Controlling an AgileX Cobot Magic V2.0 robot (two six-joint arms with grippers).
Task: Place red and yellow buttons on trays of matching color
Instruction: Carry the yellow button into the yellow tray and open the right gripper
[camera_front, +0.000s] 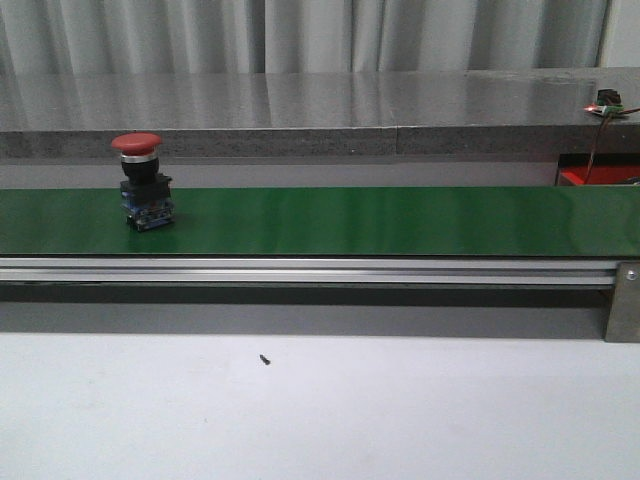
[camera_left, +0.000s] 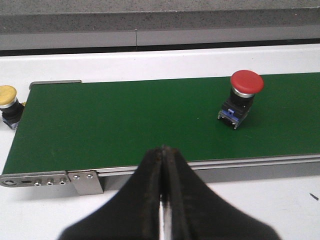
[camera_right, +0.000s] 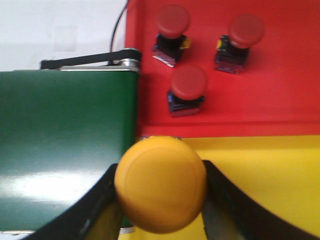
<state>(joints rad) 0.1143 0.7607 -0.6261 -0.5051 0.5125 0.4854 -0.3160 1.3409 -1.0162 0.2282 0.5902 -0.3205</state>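
A red button (camera_front: 143, 180) stands upright on the green conveyor belt (camera_front: 380, 220) at its left part; the left wrist view shows this red button (camera_left: 242, 97) well beyond my left gripper (camera_left: 163, 150), which is shut and empty over the belt's near rail. Another yellow button (camera_left: 9, 105) lies off the belt's end on the white table. My right gripper (camera_right: 160, 187) is shut on a yellow button (camera_right: 160, 182), held by its cap over the edge between belt and yellow tray (camera_right: 260, 165). Three red buttons (camera_right: 187, 87) stand on the red tray (camera_right: 290, 90).
The belt's aluminium rail (camera_front: 300, 270) runs across the front, with a bracket (camera_front: 622, 300) at its right end. A small black screw (camera_front: 264, 359) lies on the white table in front. A grey ledge (camera_front: 300, 110) runs behind the belt.
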